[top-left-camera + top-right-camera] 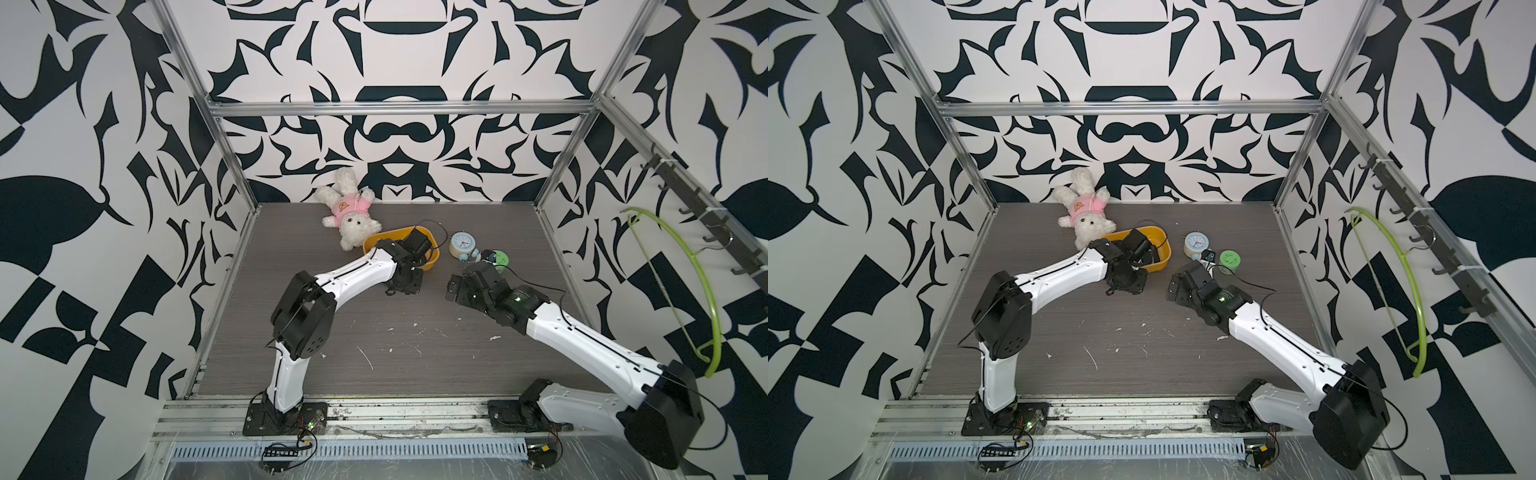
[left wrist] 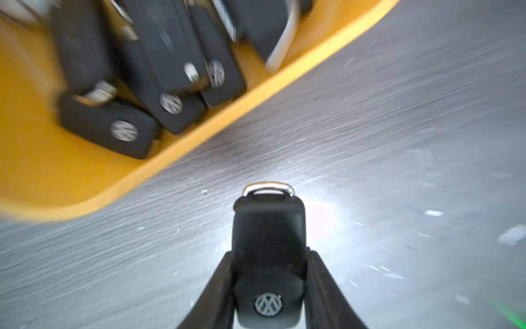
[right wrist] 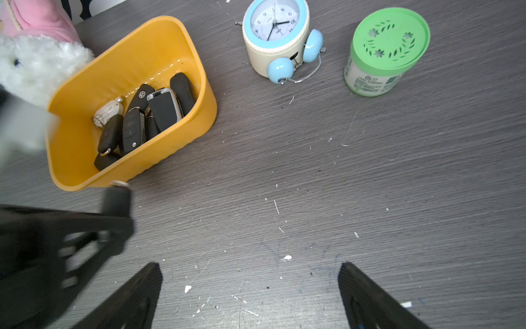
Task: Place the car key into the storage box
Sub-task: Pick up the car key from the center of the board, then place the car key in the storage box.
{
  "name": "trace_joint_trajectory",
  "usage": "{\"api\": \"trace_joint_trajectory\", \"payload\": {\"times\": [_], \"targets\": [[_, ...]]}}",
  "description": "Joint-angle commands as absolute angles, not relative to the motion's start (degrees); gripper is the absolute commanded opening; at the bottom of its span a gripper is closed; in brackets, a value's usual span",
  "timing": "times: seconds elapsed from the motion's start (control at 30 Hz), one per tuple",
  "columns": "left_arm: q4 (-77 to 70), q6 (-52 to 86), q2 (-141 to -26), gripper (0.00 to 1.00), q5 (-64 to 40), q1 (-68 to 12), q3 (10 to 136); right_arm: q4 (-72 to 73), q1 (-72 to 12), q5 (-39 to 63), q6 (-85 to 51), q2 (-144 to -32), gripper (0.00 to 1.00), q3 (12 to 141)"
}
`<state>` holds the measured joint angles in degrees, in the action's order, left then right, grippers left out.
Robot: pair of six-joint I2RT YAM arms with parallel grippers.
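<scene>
L gripper (image 2: 269, 253) clamped on car key (image 2: 269, 228), elbow bent; R gripper (image 3: 250, 266) jaws wide, arm extended fwd.

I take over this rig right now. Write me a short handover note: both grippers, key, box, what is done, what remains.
Left gripper: jaws shut on the car key, just outside the storage box, close to its rim.
Right gripper: open, empty.
Done: key grasped; several other keys already lie in the box.
To do: carry the key over the rim and release it inside.
</scene>
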<state>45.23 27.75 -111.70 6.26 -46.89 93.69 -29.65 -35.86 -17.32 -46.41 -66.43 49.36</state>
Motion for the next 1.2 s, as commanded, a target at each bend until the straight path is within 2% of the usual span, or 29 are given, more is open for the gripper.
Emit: {"api": "trace_joint_trajectory", "payload": {"times": [0.0,0.2,0.6,0.83,1.17], "targets": [[46.6,28.7,-106.9,0.1,6.2,-47.0,92.6,-29.9,-35.6,-18.7,-45.8,-66.1,0.99,50.4],[46.0,24.8,-105.0,0.1,10.6,-45.8,95.6,-27.8,-35.1,-14.1,-45.6,-68.5,0.99,51.0],[43.9,20.7,-116.4,0.11,10.0,-36.9,106.5,-19.2,-30.5,10.4,-46.2,-74.1,0.99,51.5],[42.0,20.7,-121.7,0.11,10.6,-36.4,106.6,-16.6,-27.7,16.3,-48.0,-75.7,0.99,50.1],[41.5,21.8,-127.3,0.12,9.1,-36.0,107.0,-17.7,-26.6,15.7,-48.1,-75.3,0.99,49.0]]}}
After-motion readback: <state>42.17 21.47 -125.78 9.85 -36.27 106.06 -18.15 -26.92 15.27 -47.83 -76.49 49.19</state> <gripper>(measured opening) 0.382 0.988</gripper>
